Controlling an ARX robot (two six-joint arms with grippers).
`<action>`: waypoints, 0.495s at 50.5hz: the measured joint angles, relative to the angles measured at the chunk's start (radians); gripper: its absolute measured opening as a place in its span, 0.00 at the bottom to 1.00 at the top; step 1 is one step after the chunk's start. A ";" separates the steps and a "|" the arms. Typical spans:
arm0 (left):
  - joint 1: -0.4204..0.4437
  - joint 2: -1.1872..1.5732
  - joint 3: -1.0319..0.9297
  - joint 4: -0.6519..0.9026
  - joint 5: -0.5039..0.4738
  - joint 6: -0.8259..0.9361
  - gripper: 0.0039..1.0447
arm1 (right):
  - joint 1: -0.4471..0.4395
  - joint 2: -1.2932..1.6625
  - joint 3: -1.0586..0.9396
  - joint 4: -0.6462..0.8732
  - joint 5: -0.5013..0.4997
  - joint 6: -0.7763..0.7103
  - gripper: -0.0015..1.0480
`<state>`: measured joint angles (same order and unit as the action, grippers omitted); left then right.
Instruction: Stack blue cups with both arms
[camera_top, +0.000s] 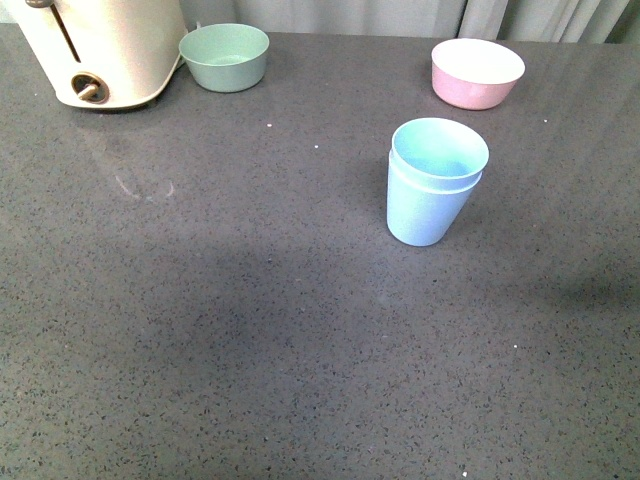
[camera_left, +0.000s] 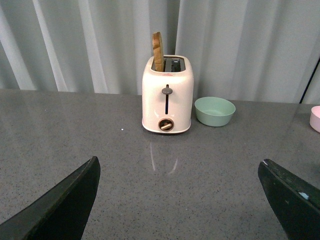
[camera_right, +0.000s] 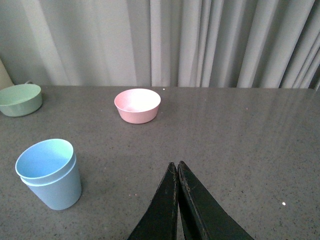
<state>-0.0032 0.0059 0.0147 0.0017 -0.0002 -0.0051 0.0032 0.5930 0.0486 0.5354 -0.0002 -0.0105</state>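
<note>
Now nested: blue cups (camera_top: 432, 185), one inside the other, upright on the grey desk (camera_top: 250, 350), right of centre in the front frame.
Left gripper (camera_left: 180, 200) fingers (camera_left: 65, 205) spread wide, released, facing toaster (camera_left: 166, 95) and green bowl (camera_left: 214, 110); right gripper (camera_right: 177, 172) fingers clenched, empty, well short of the pink bowl (camera_right: 137, 105).

dark grey speckled counter (camera_top: 250, 350) backed by pale curtains (camera_right: 210, 42)

the curtains hang in long folds behind the counter's far edge. soft light gives the stone surface a dull sheen, with a faint reflection near the far left corner and a broad soft shadow across the middle toward the near edge.
</note>
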 joint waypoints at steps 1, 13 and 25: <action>0.000 0.000 0.000 0.000 0.000 0.000 0.92 | 0.000 -0.009 -0.003 -0.007 0.000 0.000 0.02; 0.000 0.000 0.000 0.000 0.000 0.000 0.92 | -0.002 -0.079 -0.025 -0.028 0.000 0.000 0.02; 0.000 0.000 0.000 0.000 0.000 0.001 0.92 | -0.002 -0.220 -0.026 -0.163 0.000 0.000 0.02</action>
<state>-0.0032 0.0059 0.0147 0.0013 -0.0002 -0.0044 0.0017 0.3729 0.0231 0.3721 -0.0002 -0.0101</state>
